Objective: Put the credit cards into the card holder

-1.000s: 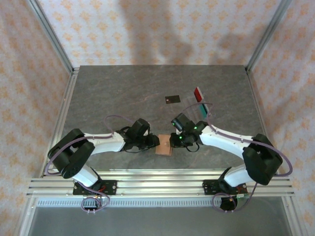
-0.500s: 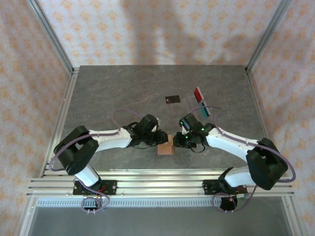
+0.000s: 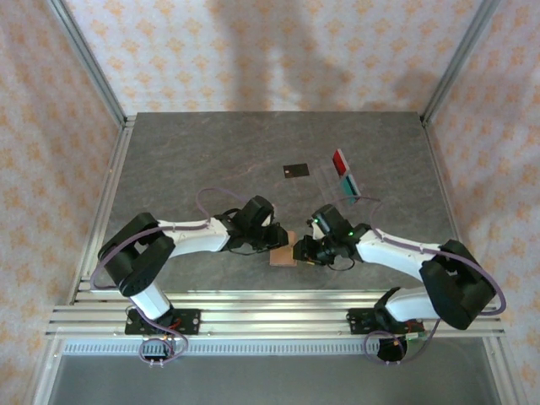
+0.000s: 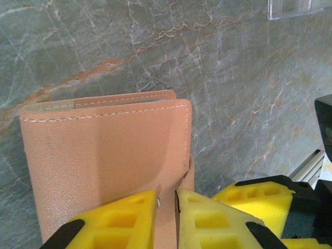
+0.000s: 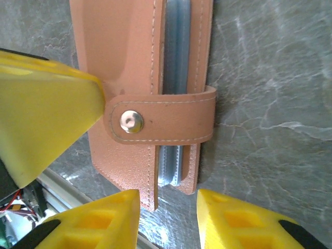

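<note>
Seen from above, a grey stone-patterned table (image 3: 186, 169) sits inside a patterned enclosure, and two white and black robot arms reach in from the near edge to meet at its middle. The left arm bends in from the left, and the left gripper (image 3: 276, 241) rests at the left side of a tan leather card holder (image 3: 281, 258) that lies flat on the table near the front centre. In the left wrist camera, this gripper's yellow fingers (image 4: 119, 220) are drawn nearly together over the stitched cover. A thin strip of the holder's leather shows between them, but they are not pinching it. The right wrist camera looks down on the card holder (image 5: 124, 46), which is closed. A strap (image 5: 166, 122) with a metal snap (image 5: 132, 122) crosses its clear inner sleeves, and one finger of the left gripper touches the snap end of that strap. The right gripper (image 3: 301, 251) comes in from the right. Its yellow fingers (image 5: 93, 220) stand moderately apart on either side of the holder's near end, and they grip nothing. The credit cards lie farther back on the table, well apart from the holder and from both grippers. The black card (image 3: 295, 170) lies flat by itself behind the centre. To its right is the red card (image 3: 340, 159), with the teal card (image 3: 348, 180) just beside it, both at a clear plastic piece (image 4: 290, 8).
</note>
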Available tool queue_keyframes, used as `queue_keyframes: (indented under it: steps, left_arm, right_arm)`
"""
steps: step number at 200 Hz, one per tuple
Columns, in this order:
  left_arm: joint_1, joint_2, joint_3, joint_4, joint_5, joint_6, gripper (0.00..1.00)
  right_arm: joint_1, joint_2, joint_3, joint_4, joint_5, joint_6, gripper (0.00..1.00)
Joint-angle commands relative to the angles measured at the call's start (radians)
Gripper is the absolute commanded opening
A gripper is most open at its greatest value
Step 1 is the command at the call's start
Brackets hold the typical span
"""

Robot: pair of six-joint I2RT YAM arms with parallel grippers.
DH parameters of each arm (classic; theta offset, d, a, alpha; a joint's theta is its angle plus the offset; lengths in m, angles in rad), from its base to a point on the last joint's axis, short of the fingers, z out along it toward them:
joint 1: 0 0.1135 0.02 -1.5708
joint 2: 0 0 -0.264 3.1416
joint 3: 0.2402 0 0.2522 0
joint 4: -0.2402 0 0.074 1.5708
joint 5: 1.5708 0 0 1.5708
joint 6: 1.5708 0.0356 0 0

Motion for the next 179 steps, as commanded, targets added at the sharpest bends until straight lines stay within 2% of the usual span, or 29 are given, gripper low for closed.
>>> queue_keyframes:
  steps: [1,28,54,71,102,144,179]
  left_arm:
    - [-0.009,0.016,0.023,-0.01,0.021,0.019,0.18]
    - [-0.009,0.016,0.022,0.007,0.024,0.012,0.19]
    - [-0.009,0.003,0.015,0.037,0.03,0.0,0.27]
    - [-0.009,-0.006,0.012,0.045,0.032,0.0,0.3]
    - [-0.009,-0.004,0.011,0.055,0.04,-0.002,0.29]
    - [-0.009,-0.002,0.016,0.062,0.049,-0.008,0.27]
    - [-0.009,-0.004,0.033,0.016,0.038,0.015,0.27]
  right_arm:
    - [-0.003,-0.004,-0.03,0.098,-0.058,0.052,0.35]
    - [-0.003,0.012,-0.043,0.12,-0.079,0.063,0.37]
    - [-0.003,0.018,-0.049,0.131,-0.086,0.065,0.36]
    - [-0.003,0.038,-0.051,0.149,-0.098,0.072,0.31]
    - [-0.003,0.056,-0.063,0.176,-0.084,0.079,0.22]
    - [-0.023,-0.01,-0.079,0.198,-0.143,0.092,0.27]
    - [-0.119,-0.113,-0.087,0.074,-0.15,0.031,0.3]
